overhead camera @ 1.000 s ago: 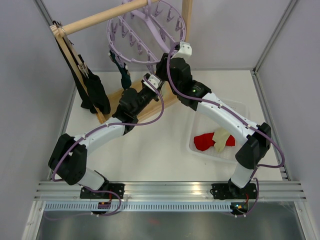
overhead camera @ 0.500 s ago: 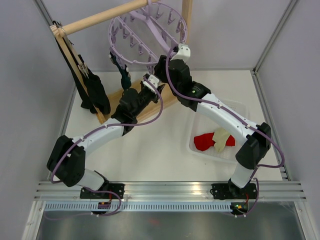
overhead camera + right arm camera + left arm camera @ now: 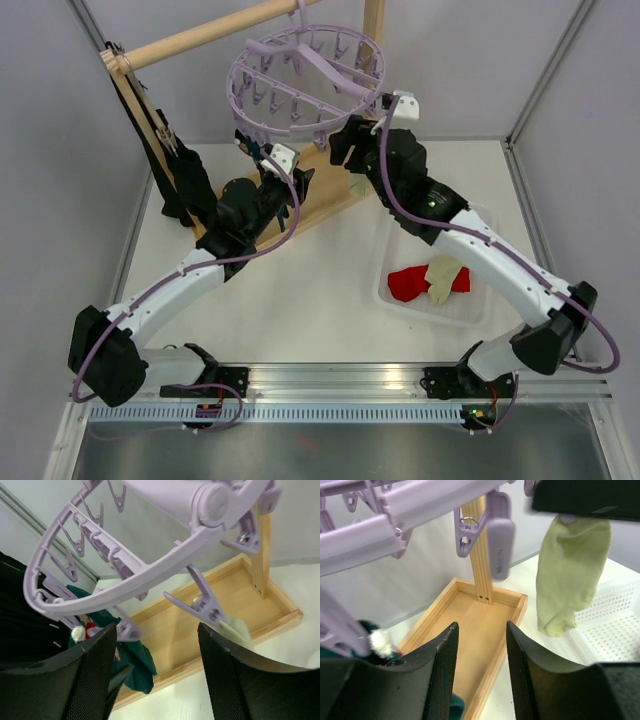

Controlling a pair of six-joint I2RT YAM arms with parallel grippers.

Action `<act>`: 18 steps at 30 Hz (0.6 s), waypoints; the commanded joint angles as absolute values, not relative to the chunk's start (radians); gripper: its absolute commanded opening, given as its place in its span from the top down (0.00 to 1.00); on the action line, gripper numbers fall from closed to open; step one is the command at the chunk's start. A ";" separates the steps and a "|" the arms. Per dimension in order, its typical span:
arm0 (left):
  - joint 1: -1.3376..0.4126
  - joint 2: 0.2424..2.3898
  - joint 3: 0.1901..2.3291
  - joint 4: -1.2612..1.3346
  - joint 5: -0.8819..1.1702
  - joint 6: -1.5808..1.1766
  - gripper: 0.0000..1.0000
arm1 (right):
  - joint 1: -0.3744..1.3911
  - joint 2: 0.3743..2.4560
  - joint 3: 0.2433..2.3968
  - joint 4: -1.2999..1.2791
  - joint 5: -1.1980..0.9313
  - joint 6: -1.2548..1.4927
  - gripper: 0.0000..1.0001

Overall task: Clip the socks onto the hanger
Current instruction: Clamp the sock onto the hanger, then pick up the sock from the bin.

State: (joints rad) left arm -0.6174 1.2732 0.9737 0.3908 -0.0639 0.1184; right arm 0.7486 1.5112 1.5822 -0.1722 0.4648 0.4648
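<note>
The lavender hanger (image 3: 305, 85) hangs from the wooden rack, its ring (image 3: 125, 575) close above both grippers. A pale yellow sock (image 3: 572, 575) hangs from one clip (image 3: 205, 605), free of both grippers. A dark teal sock with a red-white pattern (image 3: 135, 660) hangs from another clip on the ring's left side. A red sock (image 3: 410, 283) and a cream sock (image 3: 442, 277) lie in the white basket. My left gripper (image 3: 481, 645) is open and empty, below an unused clip (image 3: 499, 535). My right gripper (image 3: 157, 630) is open and empty beside the pale sock's clip.
The wooden rack's dowel (image 3: 190, 40) carries the hanger, and its tray-like base (image 3: 475, 630) lies under both grippers. A long black cloth (image 3: 185, 185) hangs at the rack's left end. The white basket (image 3: 480, 215) stands at the right. Grey walls enclose the table.
Both grippers have opened and drawn back from the hanger. The hanger has swung from a steep tilt to nearly level, and the pale yellow sock now hangs free from its clip.
</note>
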 commanded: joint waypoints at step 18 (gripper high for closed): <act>-0.618 0.956 0.930 -0.070 -0.031 -0.310 0.53 | 0.658 0.957 1.008 -0.446 0.690 0.612 0.24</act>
State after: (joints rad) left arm -0.6174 1.0134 0.9600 0.0097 -0.0669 -0.1864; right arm 0.6983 1.0317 1.0882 -0.3576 0.6357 0.5377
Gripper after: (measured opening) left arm 0.474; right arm 0.761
